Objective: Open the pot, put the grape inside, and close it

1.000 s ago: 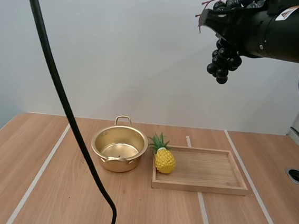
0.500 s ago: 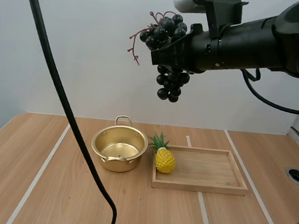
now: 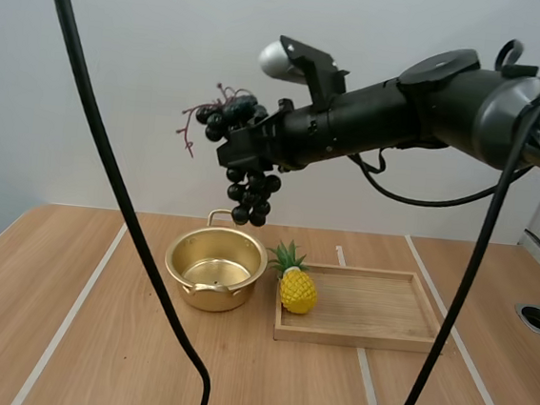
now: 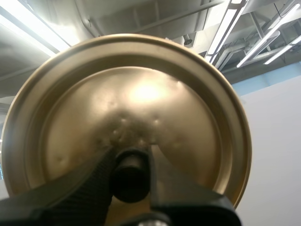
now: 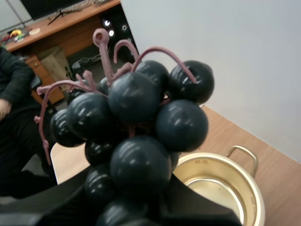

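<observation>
Right gripper: in the air over the table, fingers clamped on the upper part of a bunch of grapes. Dark berries hang below the fingers, above the rear rim of the pot and apart from it.

Pot: open, gold-coloured, mid-table, just beside the left end of a wooden tray.

Toy pineapple: lying on its side at the tray's left end.

Left gripper: fingers pinched on the black knob of the gold lid.
</observation>
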